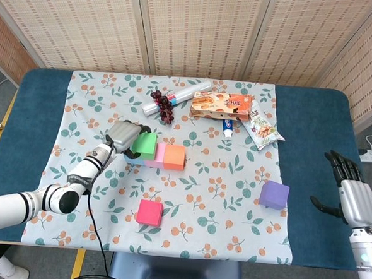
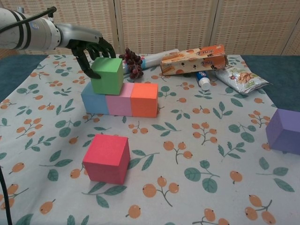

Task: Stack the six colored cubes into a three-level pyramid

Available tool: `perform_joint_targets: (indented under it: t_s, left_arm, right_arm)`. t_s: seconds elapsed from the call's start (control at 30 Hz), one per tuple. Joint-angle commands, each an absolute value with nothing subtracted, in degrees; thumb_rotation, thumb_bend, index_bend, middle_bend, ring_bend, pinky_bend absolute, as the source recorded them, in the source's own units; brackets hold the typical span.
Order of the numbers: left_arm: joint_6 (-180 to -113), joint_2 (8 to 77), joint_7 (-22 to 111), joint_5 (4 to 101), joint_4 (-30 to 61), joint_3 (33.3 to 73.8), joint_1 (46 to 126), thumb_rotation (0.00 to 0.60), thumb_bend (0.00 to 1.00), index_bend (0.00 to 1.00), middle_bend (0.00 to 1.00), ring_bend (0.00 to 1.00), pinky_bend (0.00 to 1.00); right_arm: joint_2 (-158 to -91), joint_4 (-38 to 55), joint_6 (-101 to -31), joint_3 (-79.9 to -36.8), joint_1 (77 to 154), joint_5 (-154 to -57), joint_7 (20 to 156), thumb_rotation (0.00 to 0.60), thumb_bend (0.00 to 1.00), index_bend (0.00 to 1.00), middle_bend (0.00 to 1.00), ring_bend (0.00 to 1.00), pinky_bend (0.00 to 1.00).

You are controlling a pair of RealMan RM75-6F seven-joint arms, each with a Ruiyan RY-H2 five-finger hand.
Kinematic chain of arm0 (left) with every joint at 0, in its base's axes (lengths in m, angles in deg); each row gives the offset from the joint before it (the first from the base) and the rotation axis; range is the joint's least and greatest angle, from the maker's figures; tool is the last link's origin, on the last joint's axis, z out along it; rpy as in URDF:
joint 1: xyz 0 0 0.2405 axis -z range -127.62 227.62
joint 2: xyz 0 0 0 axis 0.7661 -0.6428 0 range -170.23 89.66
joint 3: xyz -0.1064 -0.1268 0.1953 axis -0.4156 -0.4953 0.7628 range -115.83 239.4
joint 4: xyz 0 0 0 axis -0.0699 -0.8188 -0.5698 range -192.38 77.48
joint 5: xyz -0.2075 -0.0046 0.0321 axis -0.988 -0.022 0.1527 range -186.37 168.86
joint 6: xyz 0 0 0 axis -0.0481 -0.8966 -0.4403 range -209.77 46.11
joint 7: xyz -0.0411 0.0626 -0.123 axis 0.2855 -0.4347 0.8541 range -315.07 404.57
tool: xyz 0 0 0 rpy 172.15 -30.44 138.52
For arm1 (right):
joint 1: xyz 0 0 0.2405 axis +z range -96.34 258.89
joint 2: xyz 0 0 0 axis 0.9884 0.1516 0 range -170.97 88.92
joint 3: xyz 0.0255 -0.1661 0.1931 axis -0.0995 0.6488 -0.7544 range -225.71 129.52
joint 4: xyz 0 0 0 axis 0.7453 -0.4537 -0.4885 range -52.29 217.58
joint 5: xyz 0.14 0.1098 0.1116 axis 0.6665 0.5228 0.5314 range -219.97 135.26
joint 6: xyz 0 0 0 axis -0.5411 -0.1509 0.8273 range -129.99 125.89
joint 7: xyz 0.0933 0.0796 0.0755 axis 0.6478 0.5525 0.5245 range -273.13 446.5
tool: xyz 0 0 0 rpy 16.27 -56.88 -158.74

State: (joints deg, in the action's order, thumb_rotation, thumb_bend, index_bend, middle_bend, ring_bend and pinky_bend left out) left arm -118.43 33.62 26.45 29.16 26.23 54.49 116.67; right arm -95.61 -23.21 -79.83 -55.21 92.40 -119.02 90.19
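Observation:
A row of three cubes lies mid-table: blue (image 2: 93, 103), pink (image 2: 119, 103) and orange (image 2: 144, 99). My left hand (image 2: 89, 47) grips a green cube (image 2: 107, 75) that sits on top of the row, over the blue and pink cubes; in the head view the green cube (image 1: 144, 146) hides most of the blue one. A red cube (image 2: 107, 158) stands alone near the front edge. A purple cube (image 1: 273, 194) sits at the right. My right hand (image 1: 348, 197) hovers open off the table's right side, far from the cubes.
Behind the row lie a bunch of dark grapes (image 2: 132, 63), a white roll (image 1: 179, 95), an orange snack box (image 1: 221, 105), a small tube (image 1: 227, 127) and a snack bag (image 1: 262, 129). The floral cloth (image 1: 213, 204) covers the table's middle.

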Motion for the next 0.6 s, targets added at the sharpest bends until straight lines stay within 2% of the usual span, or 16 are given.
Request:
perform_joint_targets:
  t_s: [0.03,0.6]
  left_arm:
    - [-118.3,33.6,26.6,29.4,26.0,54.6,116.7,0.600,0.33,0.35,0.39,0.32,0.22]
    - [-117.7,33.9,27.7,30.3,25.0,55.3,117.1,0.600,0.33,0.34,0.35,0.30,0.21]
  right_arm:
    - [-95.7,-23.2,-79.8,-55.3,92.4,-119.0,90.1,0.600,0.10,0.00,0.01,0.00,0.00]
    - [-95.8,-23.2,-79.6,-55.6,92.0,-118.9,90.0,0.600,0.10,0.00,0.01,0.00,0.00]
